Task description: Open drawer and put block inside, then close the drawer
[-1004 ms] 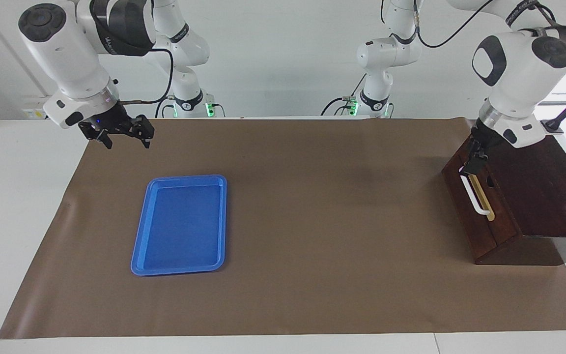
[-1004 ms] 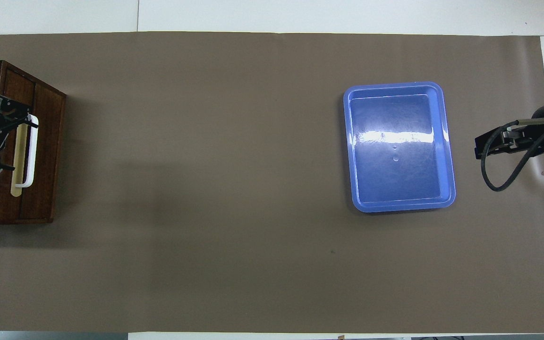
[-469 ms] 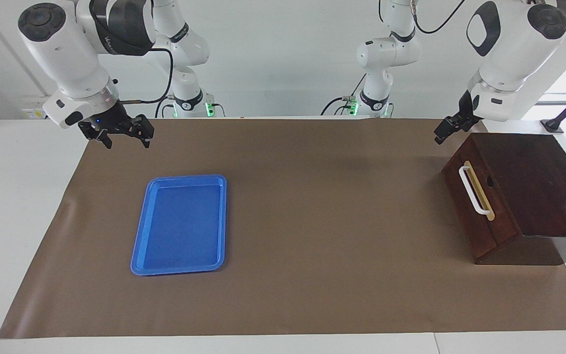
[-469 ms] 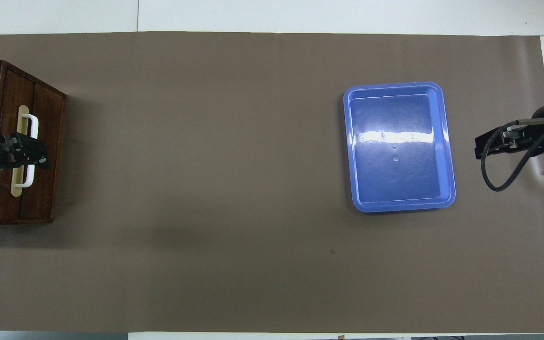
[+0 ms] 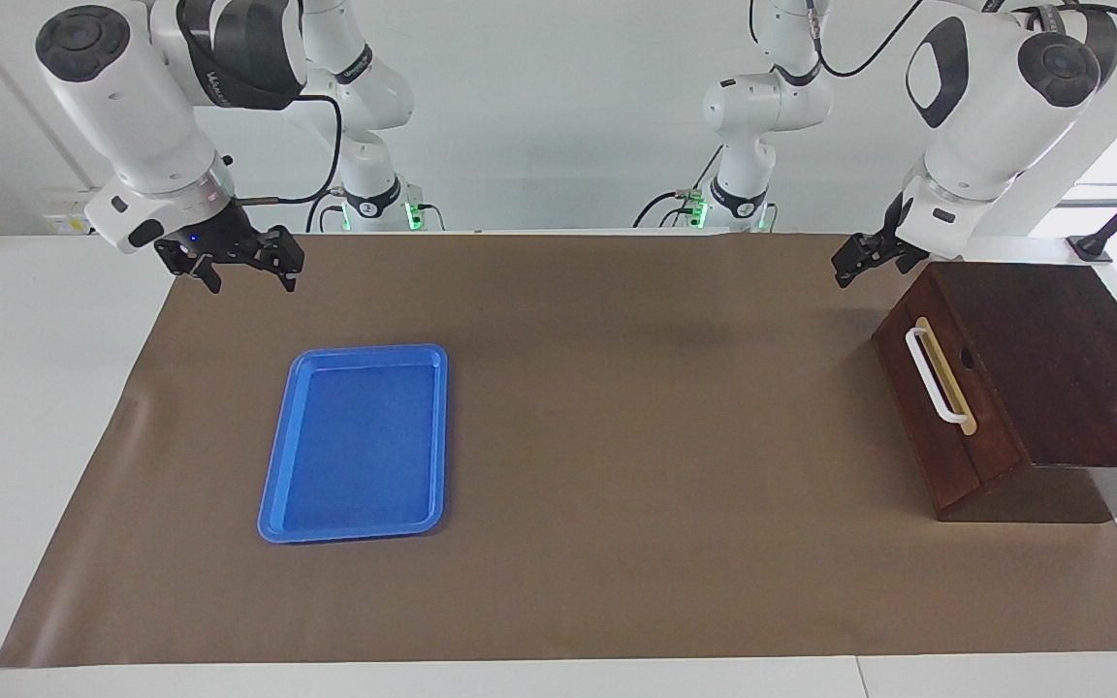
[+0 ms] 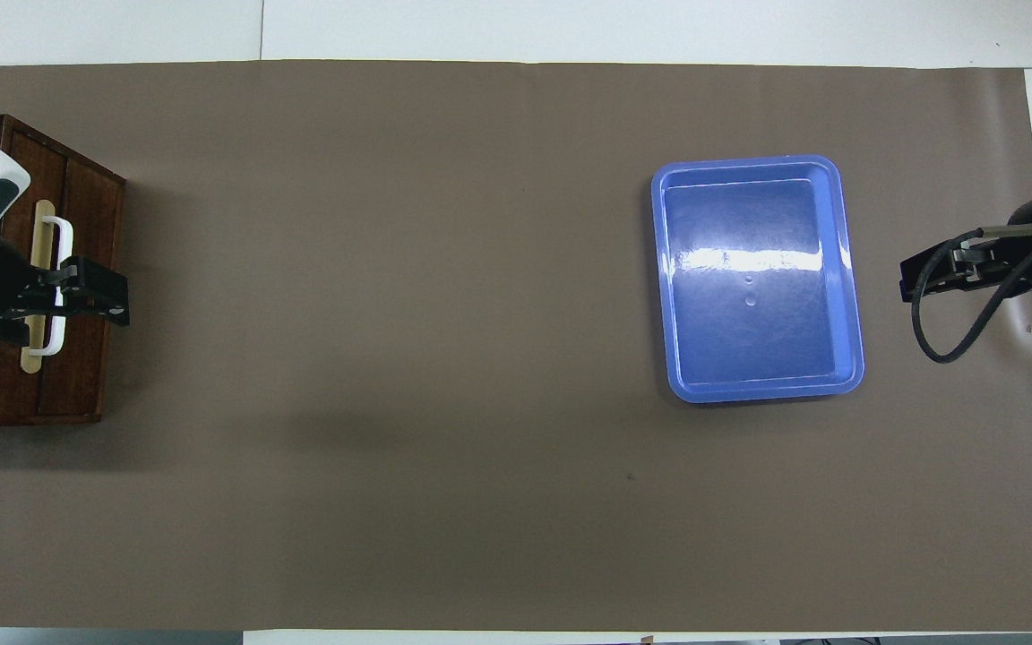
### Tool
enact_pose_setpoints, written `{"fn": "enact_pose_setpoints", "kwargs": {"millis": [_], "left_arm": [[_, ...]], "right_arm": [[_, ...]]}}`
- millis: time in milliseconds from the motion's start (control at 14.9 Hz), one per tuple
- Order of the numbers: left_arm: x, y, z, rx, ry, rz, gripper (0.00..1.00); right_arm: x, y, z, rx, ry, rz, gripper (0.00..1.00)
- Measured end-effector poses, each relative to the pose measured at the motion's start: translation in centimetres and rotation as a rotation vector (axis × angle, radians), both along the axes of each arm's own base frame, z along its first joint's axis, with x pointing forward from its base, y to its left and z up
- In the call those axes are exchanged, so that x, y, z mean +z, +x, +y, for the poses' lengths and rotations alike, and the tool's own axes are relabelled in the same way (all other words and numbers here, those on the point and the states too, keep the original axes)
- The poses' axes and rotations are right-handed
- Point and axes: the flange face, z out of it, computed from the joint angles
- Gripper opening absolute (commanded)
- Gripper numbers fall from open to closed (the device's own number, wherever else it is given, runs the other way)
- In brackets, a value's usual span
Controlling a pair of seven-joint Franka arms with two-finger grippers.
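Observation:
The dark wooden drawer [image 5: 910,399] [image 6: 86,235] sits shut in its box [image 5: 1053,359] at the left arm's end of the table, its white handle [image 5: 935,376] [image 6: 57,269] free. My left gripper [image 5: 864,260] [image 6: 97,296] hangs open in the air over the box's front edge, holding nothing and touching nothing. My right gripper [image 5: 245,273] [image 6: 915,279] waits open and empty above the brown mat at the right arm's end, beside the tray. The block is out of view.
An empty flat blue tray [image 5: 355,441] [image 6: 753,340] lies on the brown mat [image 5: 636,436] toward the right arm's end. The mat covers most of the white table.
My left gripper has risen from the drawer's handle and turned, still over the box's front edge. The drawer stays shut. The right arm has not moved.

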Motion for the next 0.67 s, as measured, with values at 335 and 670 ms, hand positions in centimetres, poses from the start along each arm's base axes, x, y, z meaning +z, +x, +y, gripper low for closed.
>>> {"fn": "enact_pose_setpoints", "kwargs": {"millis": [335, 670], "left_arm": [[0.9, 0.5, -0.7, -0.039, -0.008, -0.018, 1.0], [2.4, 0.7, -0.7, -0.085, -0.018, -0.048, 1.0]], "right_arm": [[0.0, 0.0, 0.0, 0.0, 0.0, 0.0, 1.0], [0.0, 0.0, 0.0, 0.0, 0.0, 0.0, 1.0]]}}
